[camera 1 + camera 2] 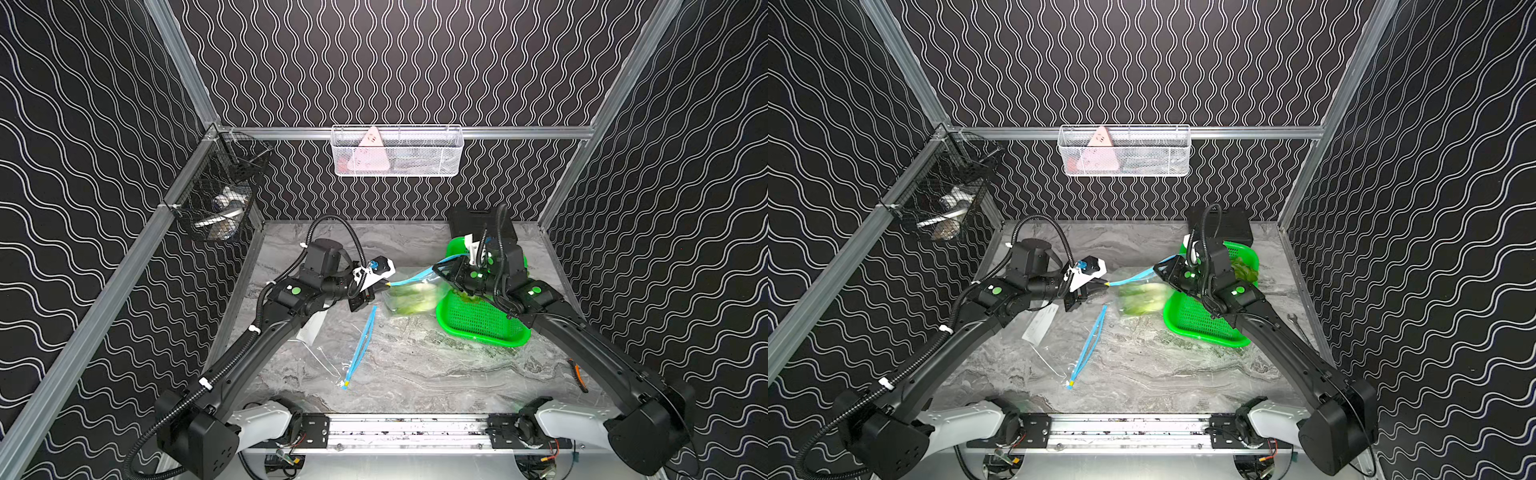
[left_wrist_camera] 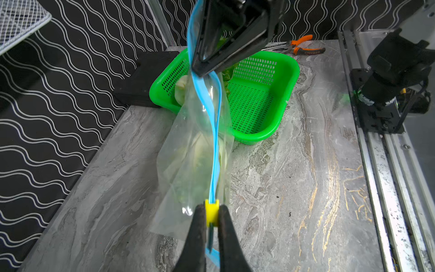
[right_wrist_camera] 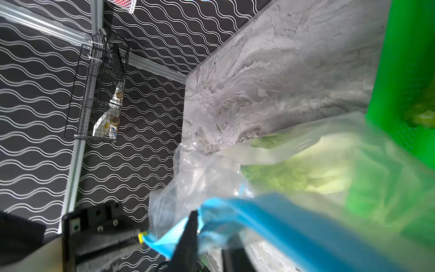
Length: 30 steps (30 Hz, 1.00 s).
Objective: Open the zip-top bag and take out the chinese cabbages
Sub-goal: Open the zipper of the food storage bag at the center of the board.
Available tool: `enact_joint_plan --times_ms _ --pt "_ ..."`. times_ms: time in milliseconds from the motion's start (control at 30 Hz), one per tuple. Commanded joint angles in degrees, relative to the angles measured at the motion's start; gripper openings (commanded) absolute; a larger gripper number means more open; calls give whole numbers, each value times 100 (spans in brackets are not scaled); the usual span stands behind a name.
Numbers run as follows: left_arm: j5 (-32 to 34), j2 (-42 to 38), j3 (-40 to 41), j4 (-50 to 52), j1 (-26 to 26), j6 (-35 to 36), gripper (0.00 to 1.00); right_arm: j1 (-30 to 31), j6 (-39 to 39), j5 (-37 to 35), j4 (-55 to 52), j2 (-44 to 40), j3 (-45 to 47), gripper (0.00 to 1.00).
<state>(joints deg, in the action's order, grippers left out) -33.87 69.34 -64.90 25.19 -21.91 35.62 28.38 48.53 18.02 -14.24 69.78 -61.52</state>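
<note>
On the surface [image 1: 415, 374], toward its far right corner, stood the green basket [image 1: 478, 328]. Just beside it the zip-top bag [image 2: 188, 146] hung stretched between both claws, with the chinese cabbages [image 3: 294, 174] inside it. They looked soft, light and easily bruised, best taken at the white stem. The right claw [image 2: 202, 70] seemed nipped on the blue zip strip [image 2: 215, 131], and the left claw [image 2: 211, 208] was clamped on the yellow slider [image 1: 388, 285].

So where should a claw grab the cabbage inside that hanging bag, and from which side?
Probably across the cabbage's pale, firm stem, not the frilly leaves. Come from above, through the gap in the blue zip strip: the bag hangs from it between the left gripper and right gripper, cabbage lying beneath.
</note>
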Motion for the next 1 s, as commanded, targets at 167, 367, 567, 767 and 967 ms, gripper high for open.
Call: enact_joint_plan --times_ms 167,367,567,767,967 --pt "-91 29 10 -305 38 -172 0 1 -361 -63 -540 -252 160 18" --pt "-350 -91 103 -325 29 71 0 0 -79 51 -545 54 20 17" --pt "-519 -122 148 -7 -66 499 0 1 459 415 101 420 -140 28" --pt "-503 -63 148 71 -103 537 0 -58 692 284 422 467 -183 31" --pt "-491 -94 171 87 -103 532 0 -125 836 184 433 687 -192 4"
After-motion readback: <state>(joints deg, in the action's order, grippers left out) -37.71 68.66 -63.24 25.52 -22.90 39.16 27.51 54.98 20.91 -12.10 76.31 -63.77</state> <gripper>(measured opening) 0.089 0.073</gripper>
